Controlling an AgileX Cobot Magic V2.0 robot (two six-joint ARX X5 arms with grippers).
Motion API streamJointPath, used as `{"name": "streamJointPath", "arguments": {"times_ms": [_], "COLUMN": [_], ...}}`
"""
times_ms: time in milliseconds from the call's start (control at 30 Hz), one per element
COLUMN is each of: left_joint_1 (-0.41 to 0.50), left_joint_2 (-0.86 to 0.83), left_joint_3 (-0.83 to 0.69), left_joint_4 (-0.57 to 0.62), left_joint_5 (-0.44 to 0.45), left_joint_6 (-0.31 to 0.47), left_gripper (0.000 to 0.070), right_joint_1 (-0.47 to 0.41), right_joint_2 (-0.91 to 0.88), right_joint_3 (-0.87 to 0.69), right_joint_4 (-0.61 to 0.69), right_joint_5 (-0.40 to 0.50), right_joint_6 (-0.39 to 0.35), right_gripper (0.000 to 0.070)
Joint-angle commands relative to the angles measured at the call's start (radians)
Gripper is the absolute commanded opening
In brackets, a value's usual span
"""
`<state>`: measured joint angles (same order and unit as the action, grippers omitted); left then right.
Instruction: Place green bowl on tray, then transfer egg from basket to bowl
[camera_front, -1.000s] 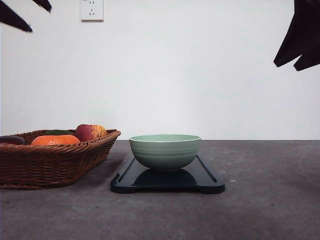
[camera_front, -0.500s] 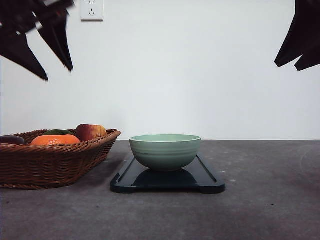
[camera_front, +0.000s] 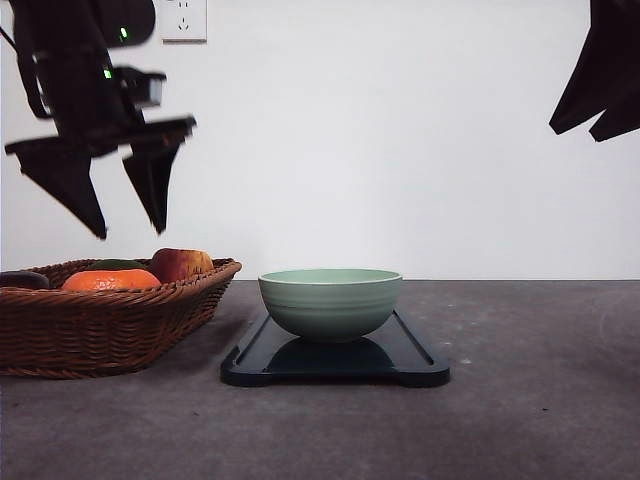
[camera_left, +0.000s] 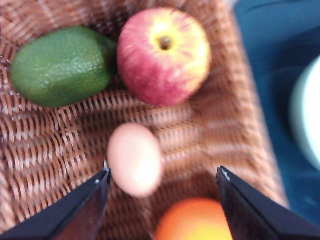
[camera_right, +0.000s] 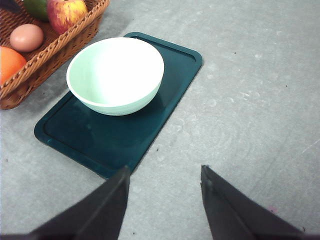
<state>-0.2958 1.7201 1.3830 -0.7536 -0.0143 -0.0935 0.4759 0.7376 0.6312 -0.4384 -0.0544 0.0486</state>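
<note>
Green bowl sits upright on the tray, toward the tray end nearer the basket; empty in the right wrist view. Tray lies flat on the grey desk, just beside the basket.

Egg lies on the woven floor of the basket, not gripped. Around it: apple close by, avocado touching the apple, orange near the egg on the other side. In the right wrist view the egg shows between the orange and the apple.

Left end effector hangs above the basket, fingers spread wide and pointing down, nothing between them. In the left wrist view one fingertip is at the edge of the egg; contact cannot be judged through the blur.

Right end effector is high over bare desk off the end of the tray, fingers apart, empty.
</note>
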Motion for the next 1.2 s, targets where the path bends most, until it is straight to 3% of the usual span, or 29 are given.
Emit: {"name": "streamJointPath", "arguments": {"times_ms": [0, 667, 733, 867, 967, 1067, 1167], "left_joint_1": [-0.003, 0.013, 0.015, 0.017, 0.017, 0.017, 0.017], "left_joint_2": [0.037, 0.191, 0.191, 0.190, 0.191, 0.190, 0.190], "left_joint_3": [0.022, 0.022, 0.022, 0.022, 0.023, 0.023, 0.023], "left_joint_4": [0.015, 0.049, 0.049, 0.050, 0.059, 0.069, 0.071], "left_joint_5": [-0.019, -0.050, -0.050, -0.050, -0.050, -0.050, -0.049], "left_joint_6": [0.010, 0.002, 0.003, 0.003, 0.002, 0.002, 0.003], "left_gripper": [0.0434, 0.0427, 0.0399, 0.0255, 0.0247, 0.0181, 0.0187], "right_joint_1": [0.006, 0.006, 0.006, 0.006, 0.005, 0.005, 0.006], "right_joint_2": [0.006, 0.006, 0.006, 0.006, 0.006, 0.006, 0.006], "right_joint_3": [0.003, 0.003, 0.003, 0.003, 0.003, 0.003, 0.003], "right_joint_4": [0.002, -0.006, -0.006, -0.006, -0.006, -0.006, -0.007], "right_joint_5": [0.003, 0.004, 0.004, 0.005, 0.007, 0.007, 0.007], "right_joint_6": [-0.009, -0.008, -0.008, -0.008, -0.008, -0.008, -0.008], "right_gripper": [0.0277, 0.0277, 0.0277, 0.0277, 0.0277, 0.0277, 0.0277]}}
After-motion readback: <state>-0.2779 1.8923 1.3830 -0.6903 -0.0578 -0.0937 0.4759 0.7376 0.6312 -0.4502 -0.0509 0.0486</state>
